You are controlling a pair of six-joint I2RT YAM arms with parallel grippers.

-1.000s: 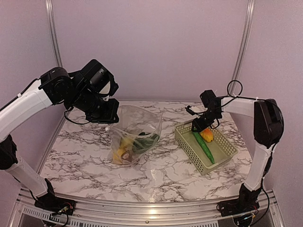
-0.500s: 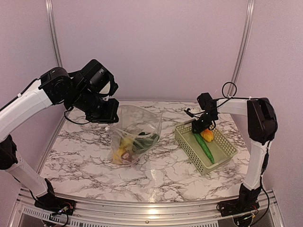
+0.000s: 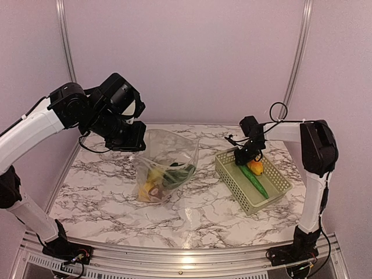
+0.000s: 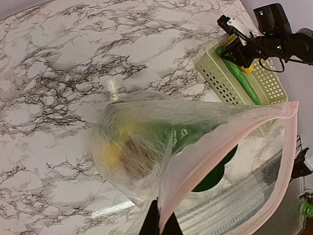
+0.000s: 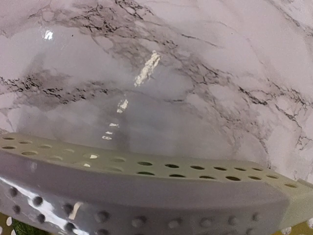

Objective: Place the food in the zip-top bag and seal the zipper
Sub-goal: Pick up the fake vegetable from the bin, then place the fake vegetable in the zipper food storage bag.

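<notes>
Bag (image 3: 165, 160): middle of table (image 3: 203, 212), partly filled, mouth held open for loading.
Left gripper (image 3: 132, 143): clenched on bag's rim.
Right gripper (image 3: 251, 156): at far end of long green vegetable in basket, back-left corner; grip unclear.

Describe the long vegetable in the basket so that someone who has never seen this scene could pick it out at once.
On the marble table, look to the right side for the pale green perforated basket. The long vegetable lies lengthwise along the basket's floor. It is slim and dark green, unlike the short orange-yellow piece beside its far end, the only other thing visible in the basket.
</notes>
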